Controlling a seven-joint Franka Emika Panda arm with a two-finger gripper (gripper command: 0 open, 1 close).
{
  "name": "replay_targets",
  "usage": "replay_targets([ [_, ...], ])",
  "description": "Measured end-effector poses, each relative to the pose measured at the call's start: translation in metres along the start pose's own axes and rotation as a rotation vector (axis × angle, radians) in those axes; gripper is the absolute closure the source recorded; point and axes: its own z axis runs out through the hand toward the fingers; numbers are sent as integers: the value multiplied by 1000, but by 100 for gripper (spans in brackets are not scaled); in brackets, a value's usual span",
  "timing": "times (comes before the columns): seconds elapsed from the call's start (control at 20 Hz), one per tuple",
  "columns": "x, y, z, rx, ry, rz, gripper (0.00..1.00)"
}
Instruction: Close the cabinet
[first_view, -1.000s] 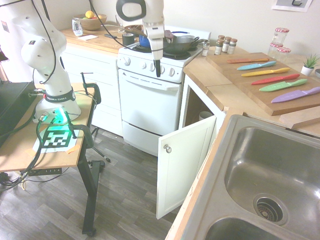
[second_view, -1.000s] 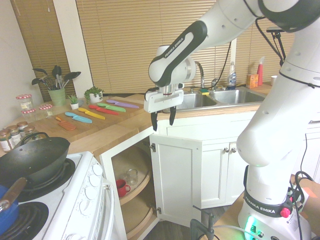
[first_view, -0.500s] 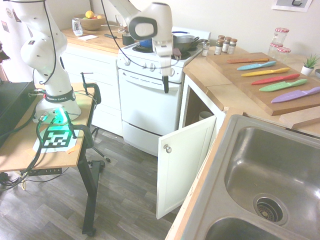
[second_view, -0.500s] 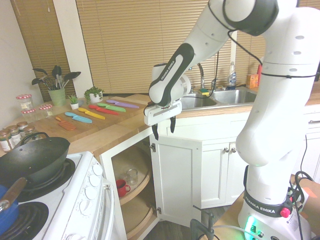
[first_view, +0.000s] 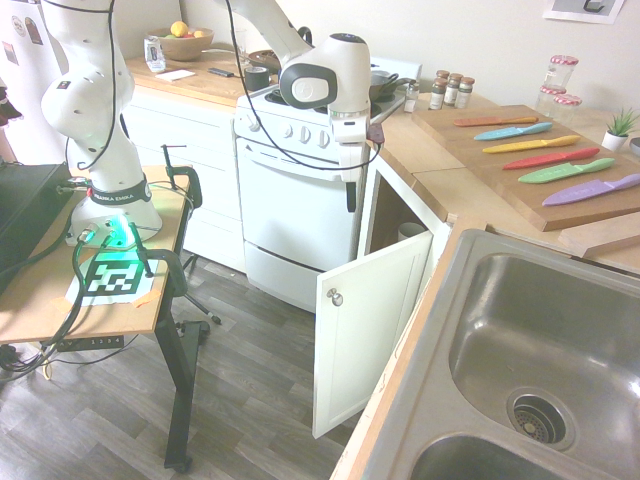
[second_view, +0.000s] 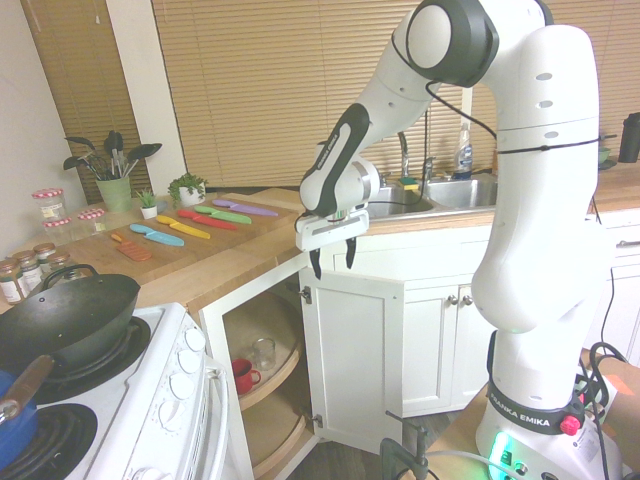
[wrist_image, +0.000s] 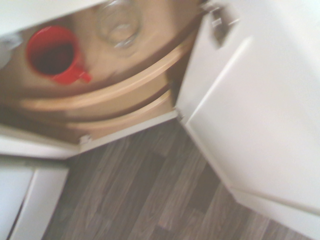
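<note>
In the first exterior view, the arm's stand sits far left and the arm reaches across to the oven (first_view: 300, 205). The gripper (first_view: 352, 196) hangs pointing down in front of the oven's right edge, just beside the dark cabinet (first_view: 385, 215) opening. Its fingers are spread apart and hold nothing. Right of it, the door (first_view: 370, 320) stands swung out, hinged at its right side, its free edge toward the floor space. The knob (first_view: 335, 297) sits near that free edge. Bare wood floor (first_view: 250, 400) lies open before the door, between it and the stand. Further right, the counter (first_view: 450, 190) edge runs above the opening, then the cutting board with knives (first_view: 540, 150) and the sink (first_view: 540, 350).

In the second exterior view, a wok (second_view: 70, 315) rests on the stove at left. Next comes the open cabinet (second_view: 265, 370) with curved wooden shelves, a red mug (second_view: 243, 375) and a glass (second_view: 263, 352) on the upper one. The gripper (second_view: 333, 260) hovers above the door's (second_view: 355, 360) top edge near the hinge side, apart from it.

The blurred wrist view shows the mug (wrist_image: 52, 54), the glass (wrist_image: 119, 22), the shelf rims, then the white door (wrist_image: 260, 125) over dark floor (wrist_image: 150, 200).
</note>
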Motion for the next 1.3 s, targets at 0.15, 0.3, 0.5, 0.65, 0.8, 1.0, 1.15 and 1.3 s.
replay_targets([
  [0.15, 26, 27, 20, 9, -19, 34, 0],
  [0.3, 57, 58, 41, 20, -41, 66, 0],
  [0.5, 89, 87, 46, 50, -46, 100, 0],
  [0.65, 101, 100, 42, 65, -44, 118, 0],
  [0.8, 116, 109, 44, 66, -51, 130, 0],
  [1.0, 146, 118, 53, 65, -51, 128, 0],
  [1.15, 158, 118, 61, 83, -50, 118, 0],
  [1.3, 158, 112, 76, 96, -63, 108, 0],
])
